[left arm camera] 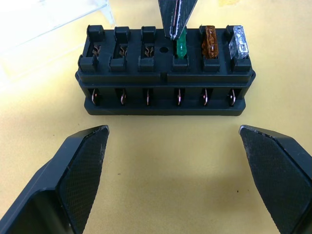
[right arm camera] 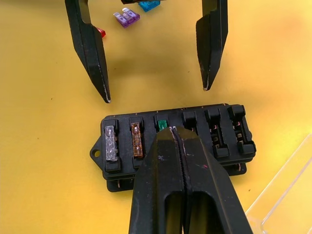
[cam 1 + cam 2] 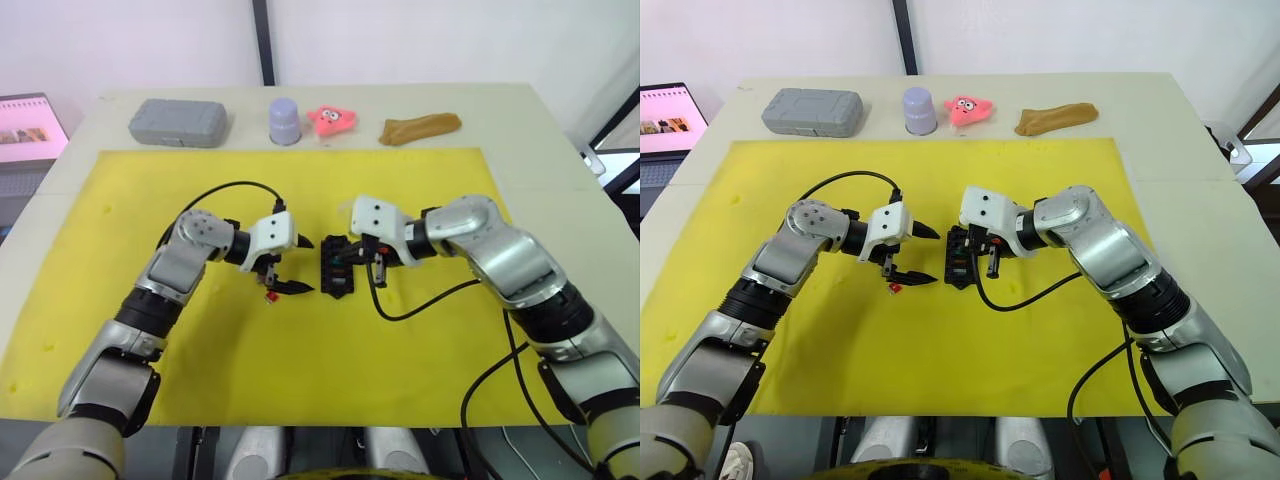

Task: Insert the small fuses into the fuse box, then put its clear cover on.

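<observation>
The black fuse box (image 3: 338, 268) lies mid-mat between my two grippers. Three of its slots hold fuses: a grey one (image 1: 239, 41), an amber one (image 1: 209, 41) and a green one (image 1: 181, 48). My right gripper (image 2: 174, 130) is shut, its tips resting on top of the green fuse. My left gripper (image 3: 300, 266) stands open just left of the box, with nothing between its fingers (image 1: 80, 175). Loose fuses lie on the mat near it: red (image 3: 270, 295), purple (image 2: 126, 18) and blue (image 2: 148, 5). The clear cover (image 1: 48, 24) lies right beside the box.
A yellow mat (image 3: 130, 250) covers the table. Along the back edge stand a grey case (image 3: 177, 122), a lavender cup (image 3: 285, 120), a pink toy (image 3: 332, 119) and a brown object (image 3: 420, 127). A laptop (image 3: 30, 130) sits off the table at far left. Black cables trail from both wrists.
</observation>
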Robot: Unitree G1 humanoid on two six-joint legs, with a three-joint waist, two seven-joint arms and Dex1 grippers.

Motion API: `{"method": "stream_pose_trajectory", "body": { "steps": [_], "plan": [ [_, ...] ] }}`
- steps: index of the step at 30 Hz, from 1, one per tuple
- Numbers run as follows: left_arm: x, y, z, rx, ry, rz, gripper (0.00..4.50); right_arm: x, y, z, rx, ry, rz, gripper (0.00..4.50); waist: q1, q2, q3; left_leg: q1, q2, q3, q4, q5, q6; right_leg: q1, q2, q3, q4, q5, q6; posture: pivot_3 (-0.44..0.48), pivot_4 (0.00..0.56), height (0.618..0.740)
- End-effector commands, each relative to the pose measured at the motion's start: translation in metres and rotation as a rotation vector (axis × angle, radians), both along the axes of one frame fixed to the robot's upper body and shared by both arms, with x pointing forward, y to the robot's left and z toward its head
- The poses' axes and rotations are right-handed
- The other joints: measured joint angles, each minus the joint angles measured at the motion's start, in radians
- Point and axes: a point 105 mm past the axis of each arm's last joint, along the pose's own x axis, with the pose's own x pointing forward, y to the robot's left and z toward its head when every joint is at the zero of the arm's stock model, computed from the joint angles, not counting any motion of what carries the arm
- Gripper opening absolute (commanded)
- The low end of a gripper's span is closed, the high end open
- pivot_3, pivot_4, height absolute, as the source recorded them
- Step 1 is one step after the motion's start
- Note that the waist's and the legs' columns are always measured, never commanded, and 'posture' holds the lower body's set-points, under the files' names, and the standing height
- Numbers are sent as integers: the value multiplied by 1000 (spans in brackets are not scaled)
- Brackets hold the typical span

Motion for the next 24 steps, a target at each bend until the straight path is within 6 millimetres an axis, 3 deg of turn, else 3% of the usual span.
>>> {"method": "stream_pose_trajectory", "body": {
  "steps": [1, 6, 12, 15, 22, 24],
  "plan": [
    [-2, -2, 29, -83, -35, -19, 4500, -2, 9, 35, 110, -31, 18, 13, -1, 0, 0, 0, 0, 0, 0, 0, 0, 0, 0, 0, 0, 0, 0, 0, 150, 740],
    [-5, 9, 52, -137, -8, 8, 4500, -1, 5, 64, 231, -133, -1, 13, 0, 0, 0, -1, 0, -1, 0, 0, 0, -1, 0, 0, 0, 0, 0, 0, 150, 740],
    [-25, 57, 85, -190, 71, 101, 4500, -8, -39, 61, 130, -201, -9, 13, -1, 0, 0, -1, 0, 0, -1, 0, 1, -1, 0, 0, 0, 0, 0, 0, 150, 740],
    [-37, 98, 86, -131, 112, 223, 4500, -17, -67, 64, 95, -186, -13, 728, -5, 0, 1, -1, 1, 1, -1, -1, 1, -1, 0, 1, 0, 0, 0, 0, 150, 740],
    [-52, 184, 86, -19, 127, 512, 4500, -35, -128, 58, 1, -133, -97, 4201, 1, 1, 1, 1, 2, 1, -1, -4, 8, 1, 1, 0, -1, 0, 0, 0, 150, 740],
    [-57, 210, 81, 14, 138, 600, 4500, -38, -149, 51, -50, -120, -137, 4433, 3, 1, 1, 1, 1, 1, -1, -4, 8, 1, 1, 0, -1, 0, 0, 0, 150, 740]
  ]
}}
